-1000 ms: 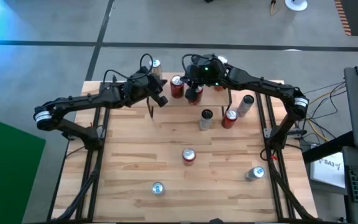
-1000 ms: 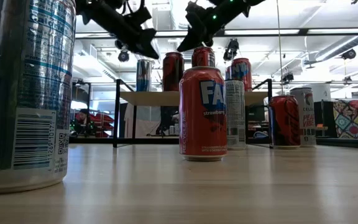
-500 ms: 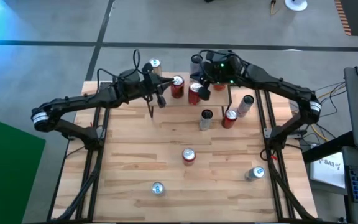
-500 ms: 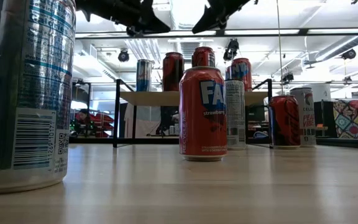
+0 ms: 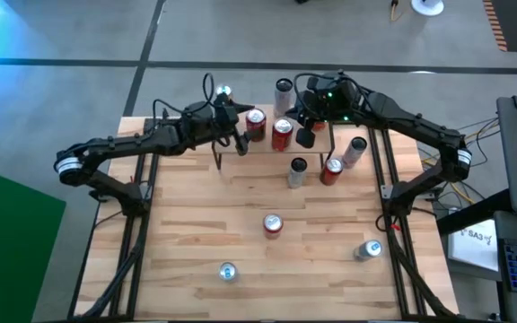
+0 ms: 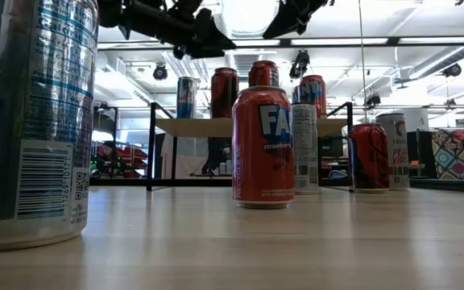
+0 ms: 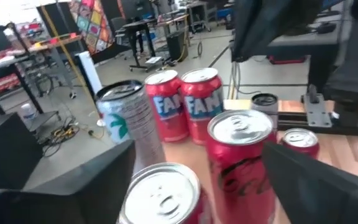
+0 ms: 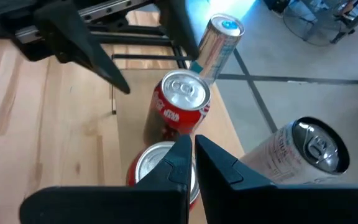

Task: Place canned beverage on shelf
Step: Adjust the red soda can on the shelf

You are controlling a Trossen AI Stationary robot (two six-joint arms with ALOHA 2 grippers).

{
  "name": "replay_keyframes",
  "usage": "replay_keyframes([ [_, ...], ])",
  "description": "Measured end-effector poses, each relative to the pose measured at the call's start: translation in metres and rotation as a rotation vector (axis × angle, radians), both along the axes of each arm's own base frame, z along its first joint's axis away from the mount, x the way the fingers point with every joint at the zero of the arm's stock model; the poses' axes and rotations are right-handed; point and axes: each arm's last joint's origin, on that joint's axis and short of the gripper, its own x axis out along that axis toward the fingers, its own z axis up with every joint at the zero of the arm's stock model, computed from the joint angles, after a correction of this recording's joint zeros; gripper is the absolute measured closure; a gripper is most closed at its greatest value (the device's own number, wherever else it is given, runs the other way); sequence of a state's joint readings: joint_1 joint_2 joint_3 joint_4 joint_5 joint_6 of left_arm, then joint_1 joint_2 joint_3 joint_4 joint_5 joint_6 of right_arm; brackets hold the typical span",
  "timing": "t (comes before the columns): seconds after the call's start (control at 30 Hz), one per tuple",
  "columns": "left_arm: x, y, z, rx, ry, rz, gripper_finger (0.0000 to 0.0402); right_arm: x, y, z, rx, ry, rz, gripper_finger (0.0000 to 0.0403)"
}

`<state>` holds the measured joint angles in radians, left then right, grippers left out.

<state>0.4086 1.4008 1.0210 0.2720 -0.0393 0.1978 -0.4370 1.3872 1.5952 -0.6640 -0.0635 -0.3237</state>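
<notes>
While the left gripper (image 5: pixel 238 144) hovers spread and empty and the right gripper (image 5: pixel 305 136) stays pinched shut, cans (image 5: pixel 256 125) stand on the shelf (image 6: pixel 248 126); others dot the worktop (image 5: pixel 187 224). Likely rigid, smooth, dentable; grasp mid-body.

The desk (image 5: pixel 196 242) is pale wooden slats; the shelf (image 6: pixel 216 126) has a light wood top on thin black legs. Both arms are dark. One can (image 6: pixel 263 147) is red with blue-and-white lettering; a silver can (image 6: pixel 31 121) carries blue print and a barcode; another can (image 6: pixel 369 157) is red with black marks
</notes>
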Motion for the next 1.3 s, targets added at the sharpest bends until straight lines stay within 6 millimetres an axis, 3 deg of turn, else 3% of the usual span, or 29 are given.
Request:
replay_keyframes([
  [0.13, 0.0, 0.005, -0.002, -0.021, -0.008, 0.021, 0.0029, 0.0, 0.0, -0.002, 0.005, 0.012, 0.0, 0.039],
  [0.3, 0.003, 0.014, -0.01, -0.045, -0.002, 0.043, 0.0012, 0.0, 0.0, -0.004, 0.007, 0.018, 0.0, 0.039],
  [0.5, 0.01, 0.019, -0.022, -0.05, 0.027, 0.084, 0.0012, 0.0, 0.0, -0.004, 0.013, 0.017, -0.004, 0.039],
  [1.0, 0.01, 0.019, -0.025, -0.047, 0.046, 0.085, 0.0014, 0.001, 0.0, -0.007, 0.021, 0.026, -0.008, 0.039],
  [1.3, 0.009, 0.019, -0.029, -0.069, 0.055, 0.092, 0.0056, 0.001, -0.001, -0.011, 0.028, 0.037, -0.009, 0.039],
])
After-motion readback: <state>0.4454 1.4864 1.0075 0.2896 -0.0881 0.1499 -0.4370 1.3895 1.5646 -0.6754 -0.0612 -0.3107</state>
